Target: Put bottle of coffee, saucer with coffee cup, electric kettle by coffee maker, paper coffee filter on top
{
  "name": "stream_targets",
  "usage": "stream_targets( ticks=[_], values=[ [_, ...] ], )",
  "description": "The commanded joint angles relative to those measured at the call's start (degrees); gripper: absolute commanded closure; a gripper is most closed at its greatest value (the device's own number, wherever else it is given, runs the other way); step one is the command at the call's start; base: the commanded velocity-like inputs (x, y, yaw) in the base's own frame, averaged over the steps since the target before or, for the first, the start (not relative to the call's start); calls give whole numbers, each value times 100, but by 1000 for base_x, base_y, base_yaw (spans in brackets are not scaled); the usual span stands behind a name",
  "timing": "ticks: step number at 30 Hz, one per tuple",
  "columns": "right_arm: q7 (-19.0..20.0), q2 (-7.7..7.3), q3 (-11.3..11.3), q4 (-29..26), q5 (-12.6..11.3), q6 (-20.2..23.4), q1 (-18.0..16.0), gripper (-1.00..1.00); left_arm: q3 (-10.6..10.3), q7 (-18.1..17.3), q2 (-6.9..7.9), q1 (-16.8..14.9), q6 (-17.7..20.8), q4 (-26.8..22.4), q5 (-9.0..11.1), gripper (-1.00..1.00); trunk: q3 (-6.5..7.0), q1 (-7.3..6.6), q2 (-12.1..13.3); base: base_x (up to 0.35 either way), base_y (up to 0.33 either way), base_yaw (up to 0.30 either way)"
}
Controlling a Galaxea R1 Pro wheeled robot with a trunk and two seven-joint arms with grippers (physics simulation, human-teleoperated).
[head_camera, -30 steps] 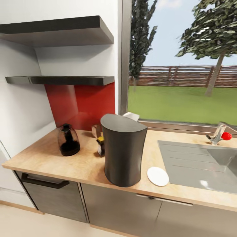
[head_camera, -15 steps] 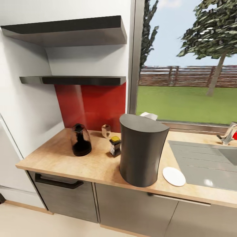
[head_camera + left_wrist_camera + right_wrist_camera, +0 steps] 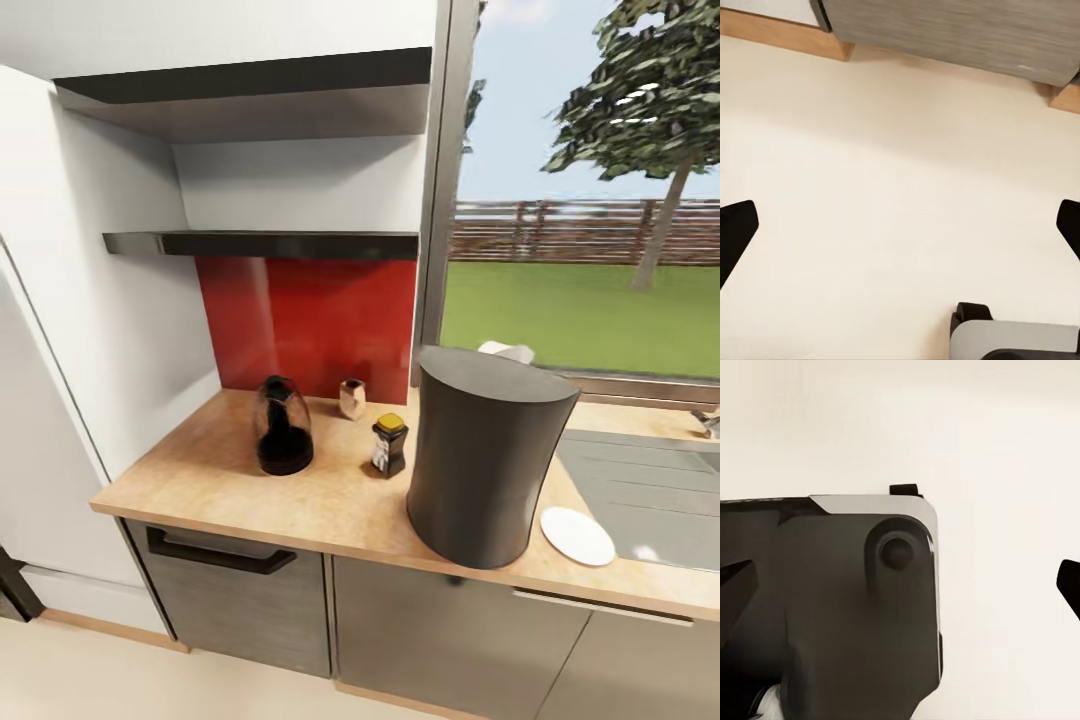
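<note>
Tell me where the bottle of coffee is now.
In the head view, the bottle of coffee stands on the countertop, between the electric kettle and the coffee maker.

The left gripper (image 3: 900,229) had black, pointed fingertips (image 3: 735,232). The right gripper (image 3: 900,581) had black pointed tips too. Below them was the robot's base (image 3: 832,607). It was a big dark block with a light grey rounded edge and one round black knob.

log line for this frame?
stage: moving left along countertop | left hand: open, empty | right hand: open, empty | bottle of coffee: beside coffee maker
</note>
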Motion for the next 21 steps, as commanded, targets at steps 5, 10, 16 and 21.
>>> stream_targets(
  ticks=[5, 10, 16, 21],
  values=[
    [-3, 0, 47, 3, -59, -20, -4, -100, -25, -40, 2, -4, -10, -1, 62, -100, -11, 2, -10, 0, 306, 0],
    [-4, -2, 41, 3, -62, -20, -4, -100, -28, -40, -6, -4, -8, -2, 59, -100, -11, 2, -10, 0, 306, 0],
    [-3, -4, 40, 3, -64, -20, -4, -100, -23, -38, -15, -10, 2, -2, -142, -100, -11, 2, -10, 0, 306, 0],
    [-12, -1, 37, 3, -64, -20, -5, -100, -9, 339, -75, -12, 68, -2, -325, -100, -11, 2, -10, 0, 306, 0]
  ],
)
